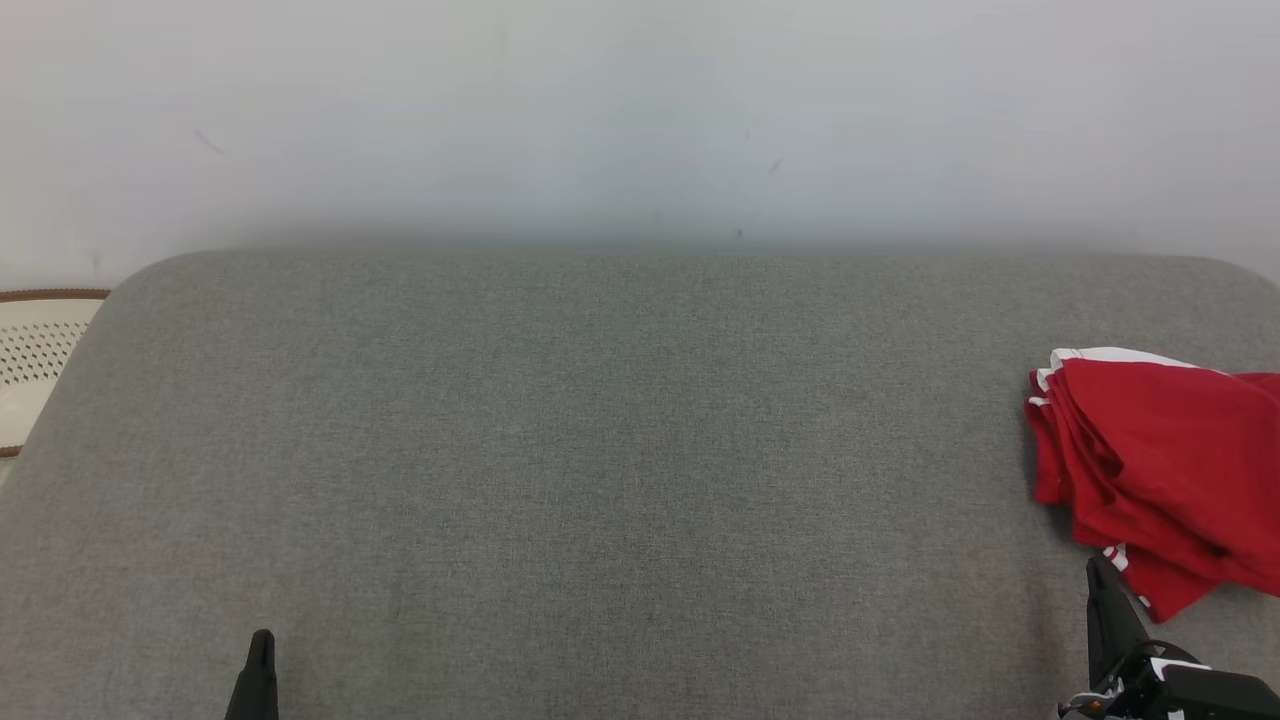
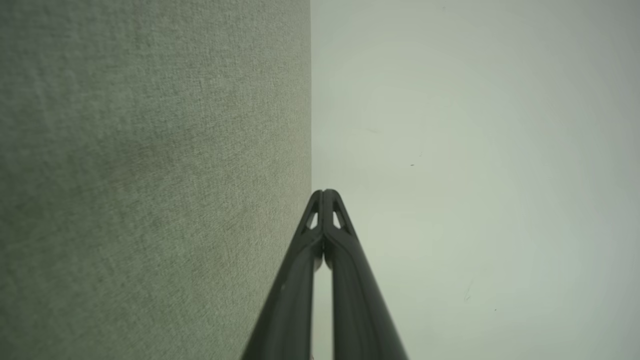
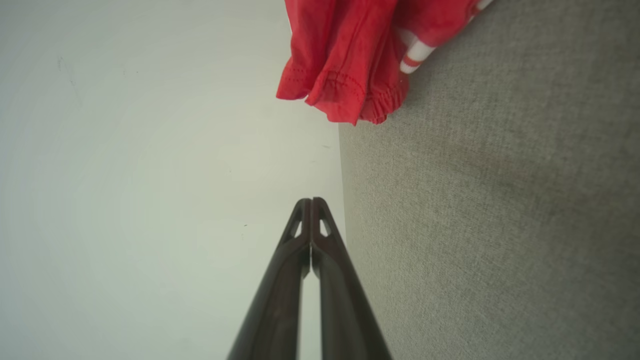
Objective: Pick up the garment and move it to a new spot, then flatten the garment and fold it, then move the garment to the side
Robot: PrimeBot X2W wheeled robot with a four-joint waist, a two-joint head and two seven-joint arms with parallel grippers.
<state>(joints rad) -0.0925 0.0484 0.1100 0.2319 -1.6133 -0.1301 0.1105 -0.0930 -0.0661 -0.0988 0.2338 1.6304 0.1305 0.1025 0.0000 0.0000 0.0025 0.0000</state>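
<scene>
The red garment (image 1: pixel 1150 460), trimmed in white, lies in a loose, layered bundle at the far right of the grey fabric surface (image 1: pixel 600 450). Part of it runs past the right edge of the head view. It rests on the surface and nothing grips it.

The right gripper (image 1: pixel 1108 610) stands just beside the garment's near corner. Its wrist view shows the two fingers pressed together at the tips, holding nothing. The left gripper (image 1: pixel 260 675) sits low at the near left, well apart from the garment, its fingers likewise closed and empty. A pale perforated object with a brown rim (image 1: pixel 40 350) sits beyond the surface's left edge.

Risks noted:
- With the fingers together, any descent onto the cloth would only push it. They need to part first.
- A pinch on the top layer alone would probably peel the bundle open, leaving the rest dragging.
- The garment lies close to the right side, so a sideways nudge could slide it off.
- The textured covering may snag fingertips that go too deep.
- With part of the garment out of frame, a grasp point is hard to judge.
</scene>
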